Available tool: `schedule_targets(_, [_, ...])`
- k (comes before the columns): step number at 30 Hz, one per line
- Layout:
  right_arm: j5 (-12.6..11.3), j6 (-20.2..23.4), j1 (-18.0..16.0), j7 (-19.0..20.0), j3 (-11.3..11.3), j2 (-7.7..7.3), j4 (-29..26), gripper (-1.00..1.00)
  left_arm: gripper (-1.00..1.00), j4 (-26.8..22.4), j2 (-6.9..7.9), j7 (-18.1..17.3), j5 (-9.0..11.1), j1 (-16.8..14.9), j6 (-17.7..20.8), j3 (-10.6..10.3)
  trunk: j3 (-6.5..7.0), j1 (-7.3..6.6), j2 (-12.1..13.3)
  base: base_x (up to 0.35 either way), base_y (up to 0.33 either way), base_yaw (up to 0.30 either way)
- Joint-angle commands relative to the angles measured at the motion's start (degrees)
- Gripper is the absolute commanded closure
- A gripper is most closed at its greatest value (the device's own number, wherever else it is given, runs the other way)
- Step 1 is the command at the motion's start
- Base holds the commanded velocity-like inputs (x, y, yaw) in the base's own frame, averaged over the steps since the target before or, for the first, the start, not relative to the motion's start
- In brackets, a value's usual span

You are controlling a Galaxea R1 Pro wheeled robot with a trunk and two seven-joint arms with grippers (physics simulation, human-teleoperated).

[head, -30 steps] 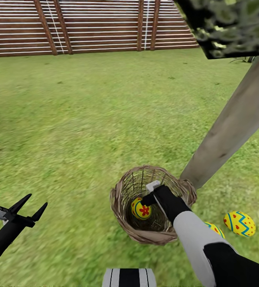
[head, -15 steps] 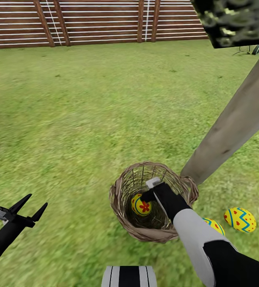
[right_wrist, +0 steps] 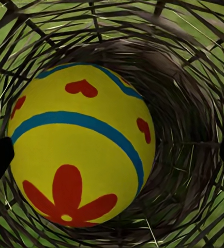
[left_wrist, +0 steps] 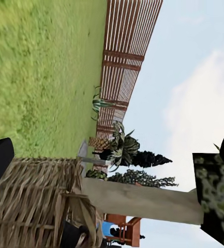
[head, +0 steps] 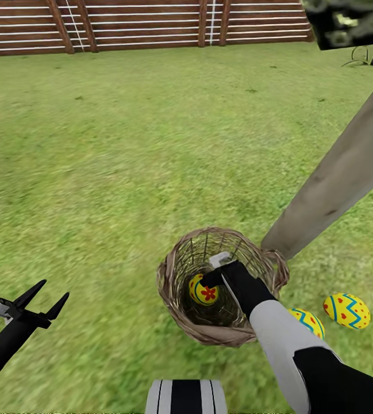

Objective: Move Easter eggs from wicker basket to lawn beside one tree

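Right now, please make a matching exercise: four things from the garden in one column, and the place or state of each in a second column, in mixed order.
Things:
1. yellow egg with its red flower up
2. yellow egg with its blue zigzags up
3. left gripper
4. pale grey-beige tree trunk

Places or states:
A. open, over the green lawn
B. leaning up behind the basket
C. inside the brown wicker basket
D. on the grass right of the basket

Pairs: 1-C, 2-D, 3-A, 4-B

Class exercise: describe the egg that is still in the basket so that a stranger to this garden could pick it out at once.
Find the slanting pale tree trunk on the lawn; the wicker basket stands at its foot. The egg lies inside, under the right gripper. Unlike the two eggs on the grass, it lies with its red flower up.
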Motion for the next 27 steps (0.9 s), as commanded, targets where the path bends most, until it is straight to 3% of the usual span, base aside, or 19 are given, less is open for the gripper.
schedule_targets(1, [0.6, 0.2, 0.0, 0.5, 0.0, 0.0, -0.2, -1.0, -1.0, 0.0, -0.02, -0.1, 0.0, 0.0, 0.2, 0.0, -0.04, -0.01, 0.0, 0.0, 0.0, 0.0])
schedule_targets(27, [0.5, -2.9, 0.0, 0.7, 0.0, 0.0, -0.3, -1.0, -1.0, 0.0, -0.15, -0.1, 0.0, 0.0, 0.2, -0.1, -3.37, 0.37, -0.2, 0.0, 0.0, 0.0])
